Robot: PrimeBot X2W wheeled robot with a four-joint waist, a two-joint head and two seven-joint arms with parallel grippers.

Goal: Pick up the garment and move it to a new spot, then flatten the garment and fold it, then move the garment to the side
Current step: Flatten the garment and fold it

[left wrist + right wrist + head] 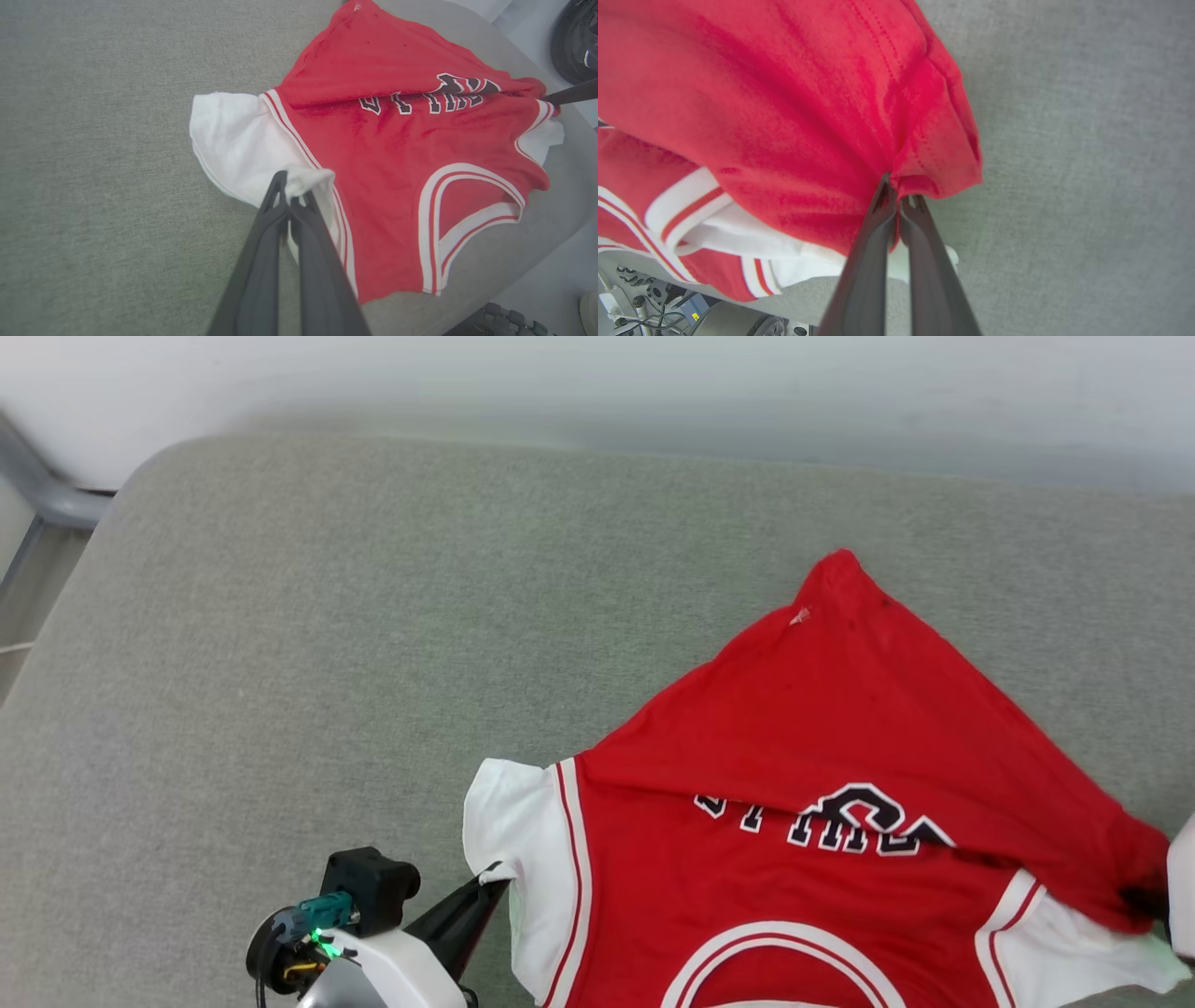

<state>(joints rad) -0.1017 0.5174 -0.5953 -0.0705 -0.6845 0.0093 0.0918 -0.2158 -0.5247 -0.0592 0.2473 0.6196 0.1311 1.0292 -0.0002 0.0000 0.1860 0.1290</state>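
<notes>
Garment [822,709] half-folded: left gripper [288,198] pinched on white sleeve [233,135], right gripper [896,196] clamped on red hem corner [934,154], likely tensioning cloth for flattening.

our left gripper [287,186] with two long dark grey fingers [261,261], slotted near the tips, same deal on our right gripper [896,189], glossy white wrist shell [392,971], black boxy camera block [369,887], teal connector [322,907], tiny green light [324,941], yellow wires [297,971]

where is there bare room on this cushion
Bare: the left half of the cushion, from the white sleeve to its edge, and the strip beyond the garment. Crowded: near right, where the left end effector and right end effector pinch it.
</notes>
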